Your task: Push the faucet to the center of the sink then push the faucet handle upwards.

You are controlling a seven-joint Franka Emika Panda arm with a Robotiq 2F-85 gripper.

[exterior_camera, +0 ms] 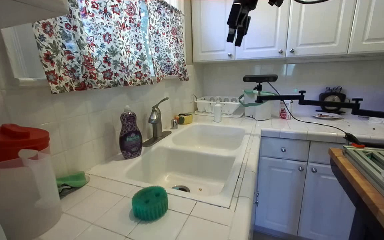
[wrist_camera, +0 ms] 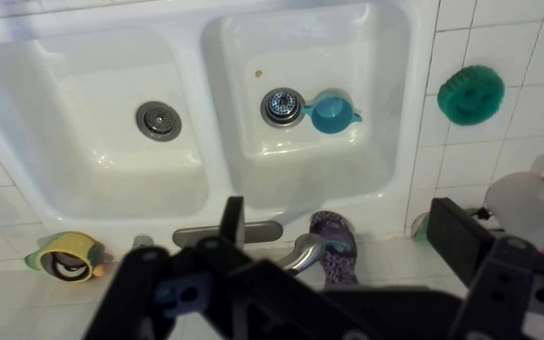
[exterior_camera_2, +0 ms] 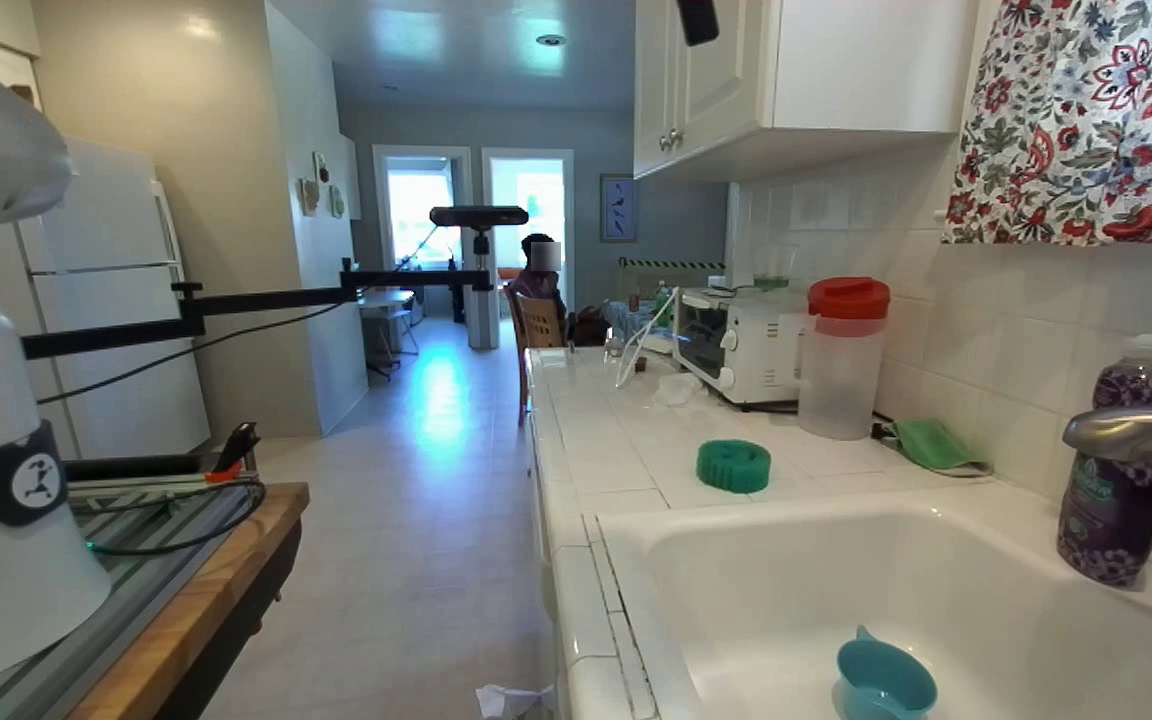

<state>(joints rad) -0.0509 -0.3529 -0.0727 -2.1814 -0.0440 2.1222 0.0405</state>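
Jaws spread wide, the gripper (exterior_camera: 234, 38) hangs aloft. Well below them the faucet (exterior_camera: 157, 123) stands at the edge of the sink (exterior_camera: 192, 166), turned toward the soap bottle (exterior_camera: 131, 135), faucet handle (exterior_camera: 161, 102) slanting upward.

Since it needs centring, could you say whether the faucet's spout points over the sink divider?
No, in the wrist view the spout points toward the purple soap bottle.

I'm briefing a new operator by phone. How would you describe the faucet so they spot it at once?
Find the white double-basin sink, then its edge below the floral curtain. There the faucet stands upright between the purple soap bottle and the small metal cap. Only the faucet has an arched metal spout and, on top, a thin grey handle slanting upwards.
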